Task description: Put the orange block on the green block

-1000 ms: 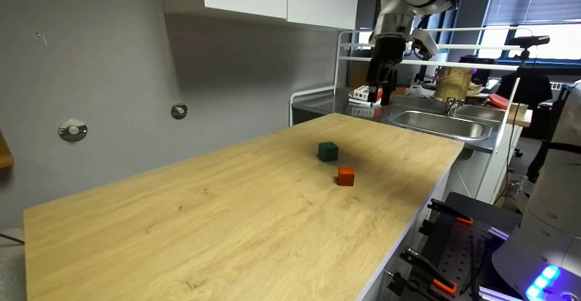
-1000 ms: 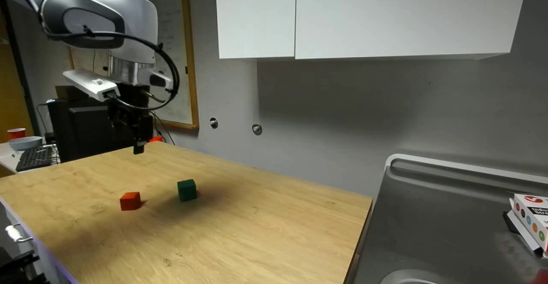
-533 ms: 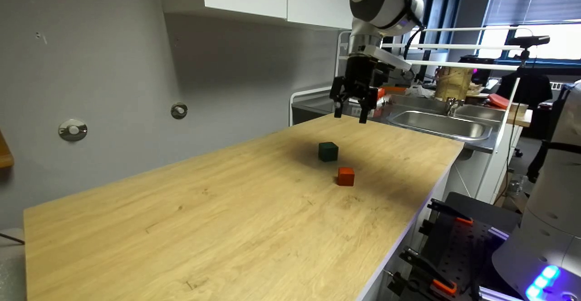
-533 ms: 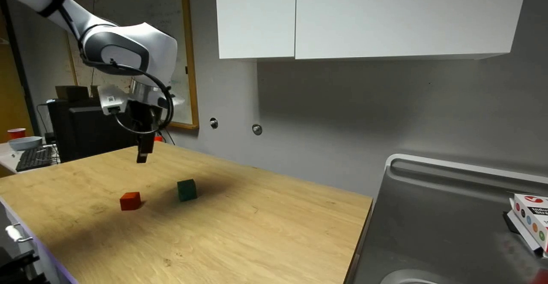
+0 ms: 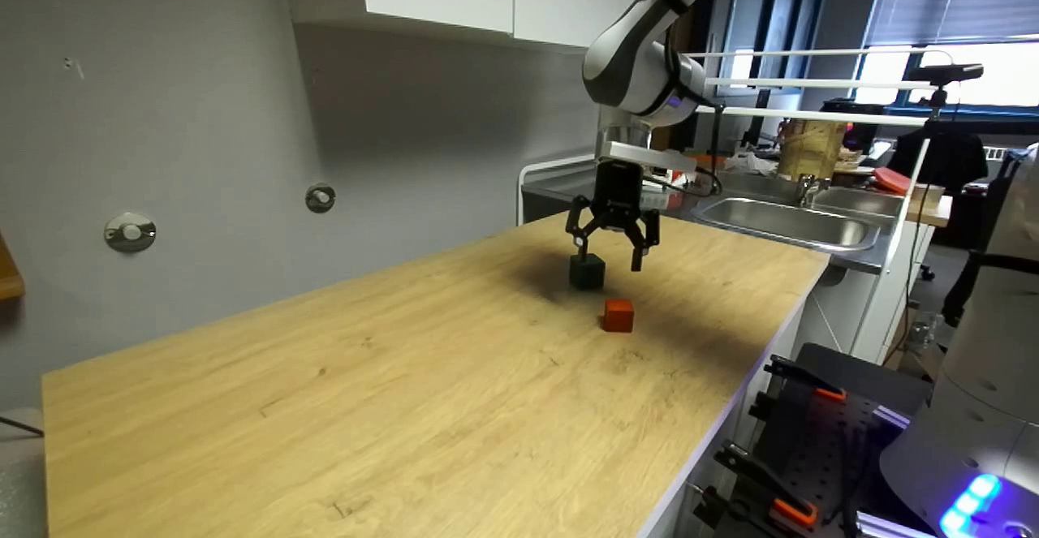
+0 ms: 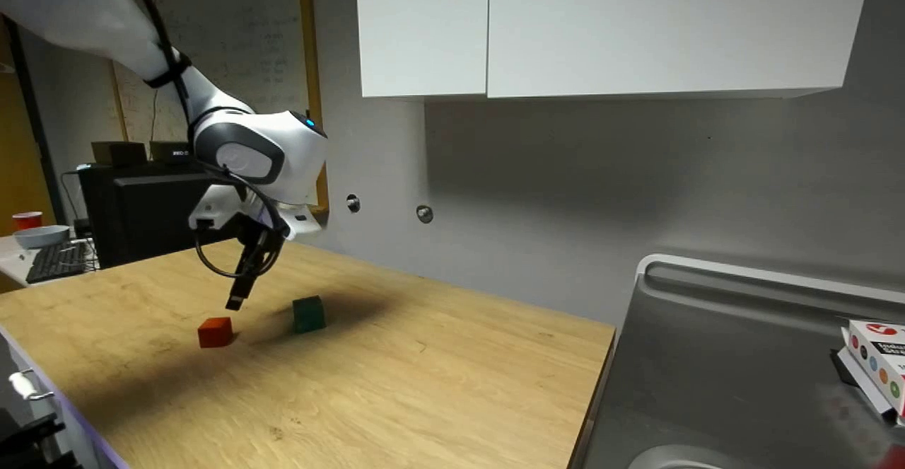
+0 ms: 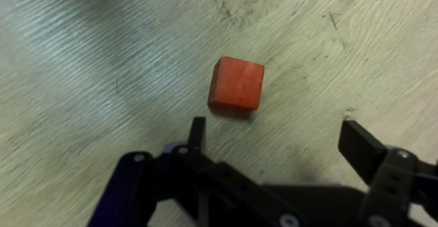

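Gripper (image 5: pixel 610 260) spread — nr orange blk (image 7: pixel 237 83); grn blk (image 6: pixel 309 315) nearby; bowl (image 6: pixel 42 236) by red cup (image 6: pixel 28 221) — contents unclear.

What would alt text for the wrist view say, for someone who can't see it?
A red-orange wooden-looking cube lies near the picture's center on a pale wood-grain tabletop. The robot's black jaws stand open along the bottom, apart from the cube and holding nothing.

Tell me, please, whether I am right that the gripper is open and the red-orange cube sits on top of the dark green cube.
The stacking is wrong: the red-orange cube rests on the wood-grain tabletop, apart from the dark green cube, as both exterior views show. The gripper is indeed open.
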`<action>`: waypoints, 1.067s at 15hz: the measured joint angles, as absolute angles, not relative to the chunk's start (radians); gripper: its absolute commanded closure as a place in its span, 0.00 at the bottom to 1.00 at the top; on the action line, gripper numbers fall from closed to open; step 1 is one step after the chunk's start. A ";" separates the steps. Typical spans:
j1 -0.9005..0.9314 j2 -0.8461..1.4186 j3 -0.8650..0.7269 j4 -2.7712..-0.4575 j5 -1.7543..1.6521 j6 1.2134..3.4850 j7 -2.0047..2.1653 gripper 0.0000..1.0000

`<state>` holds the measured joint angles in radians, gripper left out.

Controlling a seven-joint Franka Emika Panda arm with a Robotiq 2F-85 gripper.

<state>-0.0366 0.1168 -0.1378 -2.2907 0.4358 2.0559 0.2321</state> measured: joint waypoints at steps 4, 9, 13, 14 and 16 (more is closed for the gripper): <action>-0.036 0.217 -0.121 -2.257 0.468 2.051 0.324 0.00; -0.035 0.295 -0.109 -2.235 0.468 2.020 0.441 0.33; -0.034 0.334 -0.107 -2.221 0.474 2.011 0.489 0.63; -0.034 0.335 -0.106 -2.213 0.476 2.008 0.497 0.72; -0.031 0.335 -0.105 -2.203 0.476 2.007 0.513 0.82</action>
<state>-0.0313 0.3354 -0.1045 -2.2035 0.4761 2.0068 0.5127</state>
